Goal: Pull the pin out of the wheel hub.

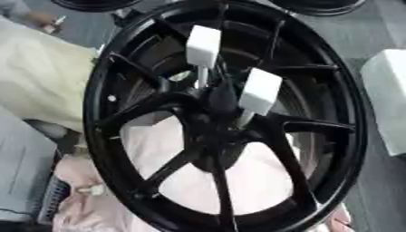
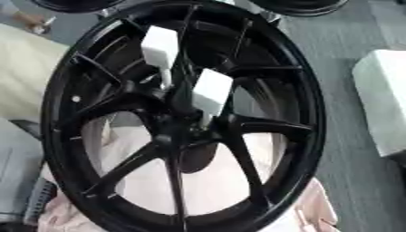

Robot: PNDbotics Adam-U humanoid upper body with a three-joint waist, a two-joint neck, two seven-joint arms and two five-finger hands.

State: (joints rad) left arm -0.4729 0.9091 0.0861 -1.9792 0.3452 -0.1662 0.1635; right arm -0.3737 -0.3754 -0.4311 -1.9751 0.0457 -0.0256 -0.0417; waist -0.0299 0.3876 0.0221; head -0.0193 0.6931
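Note:
A black multi-spoke wheel hub (image 1: 176,164) lies flat and fills most of both eye views. Two pins stick out of its centre, each a thin shaft with a white block handle. One pin (image 1: 204,45) points up from the centre boss. The other pin (image 1: 260,90) sits just right of it and lower, leaning to the right. A pale pink cloth lies under the wheel. Neither of my hands shows in either view.
A white box (image 1: 389,99) stands on the grey floor to the right. Two more black wheels (image 1: 95,3) (image 1: 317,5) lie along the top edge. A cream-coloured bulk (image 1: 40,77) fills the left side.

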